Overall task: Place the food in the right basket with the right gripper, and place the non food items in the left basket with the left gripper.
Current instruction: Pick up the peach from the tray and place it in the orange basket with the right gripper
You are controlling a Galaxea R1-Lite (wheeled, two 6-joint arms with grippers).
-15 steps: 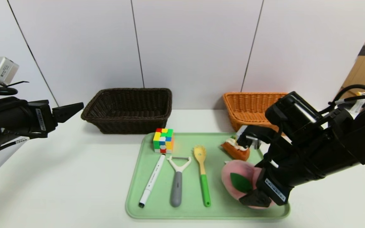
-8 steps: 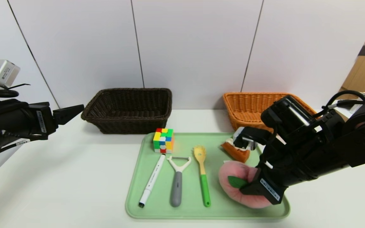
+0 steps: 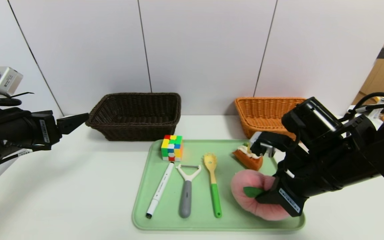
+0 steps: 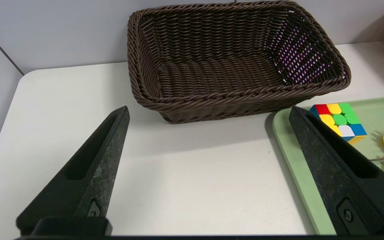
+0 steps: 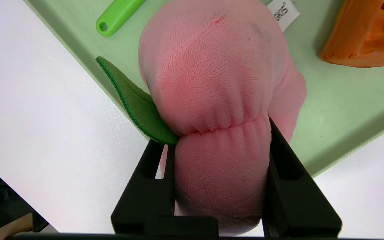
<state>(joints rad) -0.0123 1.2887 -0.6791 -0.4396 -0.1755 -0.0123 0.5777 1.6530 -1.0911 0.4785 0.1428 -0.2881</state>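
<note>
**Right gripper squeezing the peach on the tray**

White tabletop [image 3: 62, 186] is stretching out before pale wall panels, and a green tray [image 3: 165, 224] is lying at its middle, serving as the landmark. Behind the tray's left corner the dark basket [image 3: 135, 115] is sitting; behind its right corner, the orange basket [image 3: 262, 113] is sitting, partly hidden by the right arm.

On the tray, the cube [image 3: 172, 148] is resting at the far left corner. In front of it the marker [image 3: 160, 190], the peeler [image 3: 187, 190] and the spork [image 3: 213, 183] are lying side by side, handles toward the near edge. The cake slice [image 3: 248, 158] is sitting at the far right.

At the tray's near right corner, the right gripper [image 5: 217, 146] is clamping the peach [image 3: 252, 196], its jaws pressing in from both sides so the plush is bulging, the green leaf [image 5: 135, 103] sticking out beside one finger.

Well left of the tray, the left gripper [image 4: 208, 113] is hovering over the table, jaws spread wide and holding nothing.
</note>
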